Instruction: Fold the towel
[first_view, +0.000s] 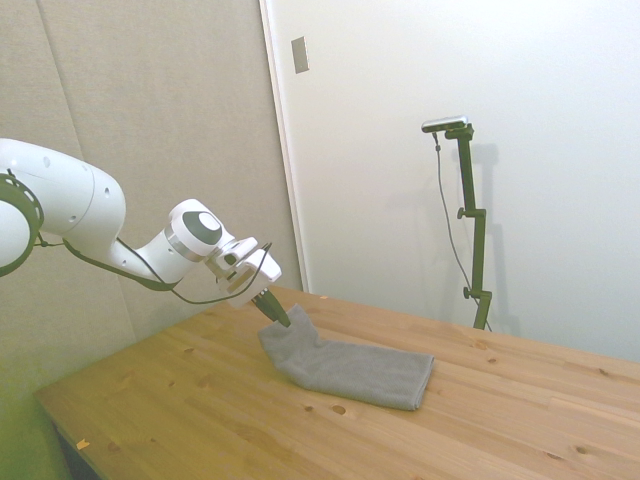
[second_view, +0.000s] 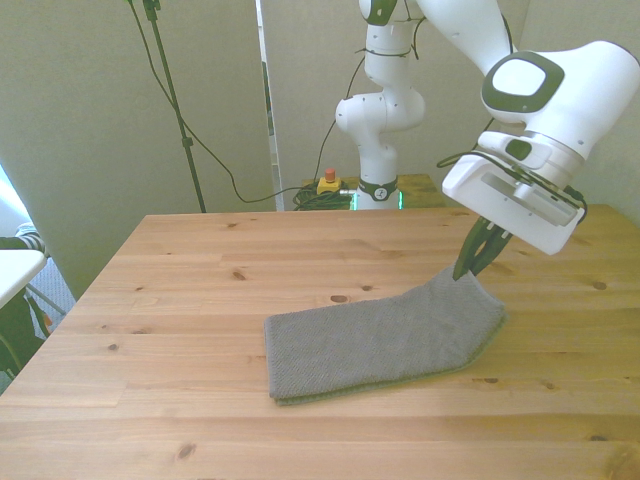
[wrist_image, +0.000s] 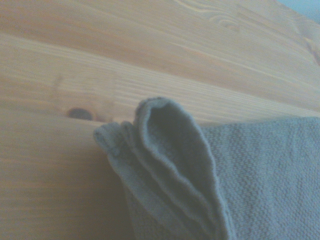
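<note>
A mid-grey towel (first_view: 350, 368) (second_view: 380, 340) lies as a long layered strip on the wooden table (second_view: 200, 270). My gripper (first_view: 276, 312) (second_view: 472, 262) is shut on the towel's end at the front view's right and holds that end raised a little off the table. The rest of the strip lies flat. Close up in the wrist view, the pinched towel (wrist_image: 170, 165) shows several stacked, curled layer edges above the wood.
A person's sleeve (second_view: 20, 240) shows at the left edge of the front view, beside a white surface (second_view: 15, 270). A yellow box with a red button (second_view: 328, 182) sits behind the table near the robot's base.
</note>
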